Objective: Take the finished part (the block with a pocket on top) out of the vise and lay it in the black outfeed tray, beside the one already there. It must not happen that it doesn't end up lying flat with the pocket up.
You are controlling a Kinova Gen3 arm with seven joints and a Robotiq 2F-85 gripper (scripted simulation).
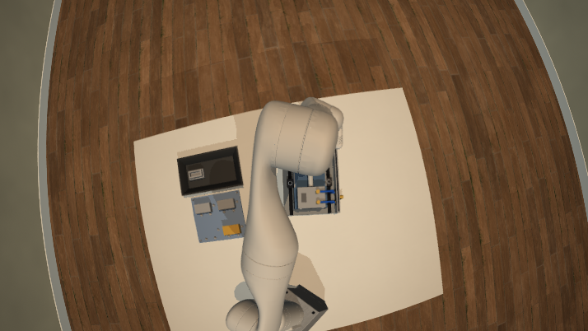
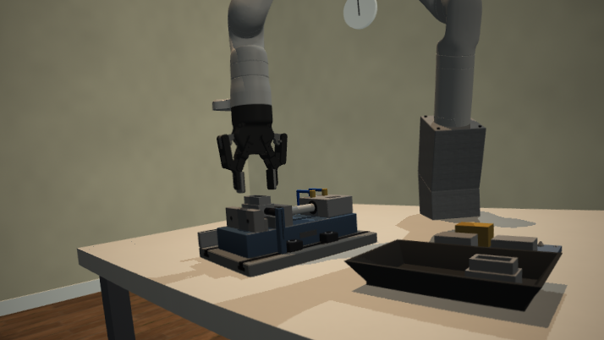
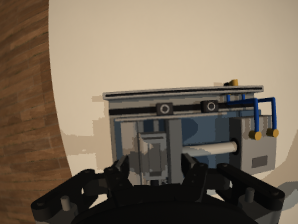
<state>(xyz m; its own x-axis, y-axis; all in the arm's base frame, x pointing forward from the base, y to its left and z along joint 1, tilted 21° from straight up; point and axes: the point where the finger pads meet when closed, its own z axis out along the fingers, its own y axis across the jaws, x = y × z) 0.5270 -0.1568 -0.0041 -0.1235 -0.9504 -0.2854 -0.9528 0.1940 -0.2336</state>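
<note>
The finished part (image 2: 257, 200) (image 3: 152, 152), a small grey block with a pocket on top, sits between the jaws of the blue vise (image 2: 304, 230) (image 1: 315, 199) (image 3: 200, 129). My gripper (image 2: 255, 184) (image 3: 155, 162) is open and empty. It points straight down, a short way above the part, with one finger on each side of it. In the overhead view my arm hides the part and the gripper. The black outfeed tray (image 2: 402, 275) (image 1: 181, 173) stands apart from the vise and holds one pocketed block (image 2: 494, 264) (image 1: 195, 174) near one end.
A grey-blue fixture plate (image 1: 210, 230) beside the tray carries two plain grey blocks (image 1: 203, 207) (image 2: 454, 238) and a yellow block (image 1: 231, 230) (image 2: 474, 230). The arm's base pedestal (image 2: 450, 169) (image 1: 306, 305) stands at the table's edge. Blue hoses and brass fittings (image 2: 313, 193) rise from the vise's actuator end.
</note>
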